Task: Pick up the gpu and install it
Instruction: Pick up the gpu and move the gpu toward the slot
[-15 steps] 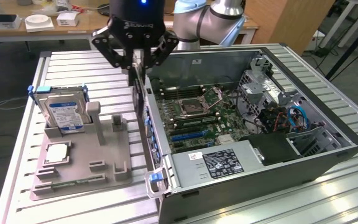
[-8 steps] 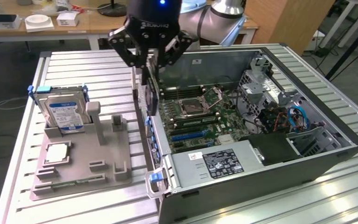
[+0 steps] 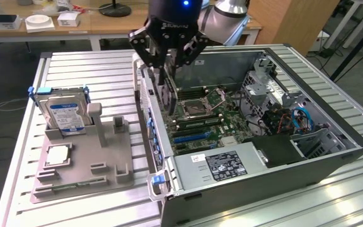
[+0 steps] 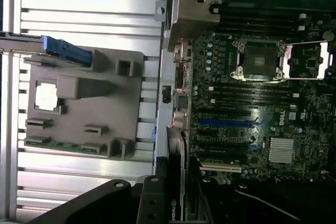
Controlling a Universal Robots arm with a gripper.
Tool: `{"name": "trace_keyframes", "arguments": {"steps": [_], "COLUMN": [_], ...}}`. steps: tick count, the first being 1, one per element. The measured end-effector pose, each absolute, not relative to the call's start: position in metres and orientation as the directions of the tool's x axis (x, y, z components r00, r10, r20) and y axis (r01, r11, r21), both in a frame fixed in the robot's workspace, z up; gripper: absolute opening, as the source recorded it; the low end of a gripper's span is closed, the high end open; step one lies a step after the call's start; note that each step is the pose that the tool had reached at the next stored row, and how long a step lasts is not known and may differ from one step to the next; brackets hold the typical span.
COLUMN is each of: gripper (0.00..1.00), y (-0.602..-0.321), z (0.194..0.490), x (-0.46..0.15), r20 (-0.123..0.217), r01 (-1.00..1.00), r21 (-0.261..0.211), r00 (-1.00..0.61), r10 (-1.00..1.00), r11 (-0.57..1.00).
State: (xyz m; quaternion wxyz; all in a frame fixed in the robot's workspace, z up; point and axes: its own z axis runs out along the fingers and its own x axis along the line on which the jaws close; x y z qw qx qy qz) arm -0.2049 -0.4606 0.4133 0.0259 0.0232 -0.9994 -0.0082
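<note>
1. Room: the exterior view takes in wooden desks (image 3: pixel 106 23) along the back, carrying white boxes (image 3: pixel 39 21) and 1 black lamp base (image 3: pixel 115 9), with dark floor around.
2. Surface: a ribbed metal table (image 3: pixel 93 64) bears all the work items.
3. A computer case (image 3: pixel 263 189) lies open on its side, toward the exterior view's right. Its motherboard (image 3: pixel 200 118) faces up, and a silver power supply (image 3: pixel 222 165) sits at the near end.
4. A grey tray (image 3: pixel 83 156) lies just beside the case, on the exterior view's left. 1 hard drive (image 3: pixel 66 116) stands upright in its far slot. 1 square chip (image 3: pixel 56 155) and 1 green memory stick (image 3: pixel 74 185) lie in recesses.
5. The gripper (image 3: pixel 168 71) hangs over the case wall nearest the tray, its fingers drawn in narrowly and clamped on the gpu (image 3: pixel 168 97). The card hangs on edge, its lower part inside the case above the motherboard. Contact with a slot cannot be told.
6. Looking straight down, the wrist view adds the blue slot (image 4: pixel 226 123), the open processor socket (image 4: pixel 260 59) and a green logo on the card's edge.
</note>
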Motion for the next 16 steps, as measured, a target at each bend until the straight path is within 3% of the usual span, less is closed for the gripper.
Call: {"name": "trace_keyframes", "arguments": {"steps": [16], "gripper": [0.26], "y": [-0.461], "z": [0.412], "x": [-0.146], "r20": [0.051], "r01": [-0.078], "r21": [0.018], "r00": [-0.996], "r10": [-0.079], "r11": [0.997]}}
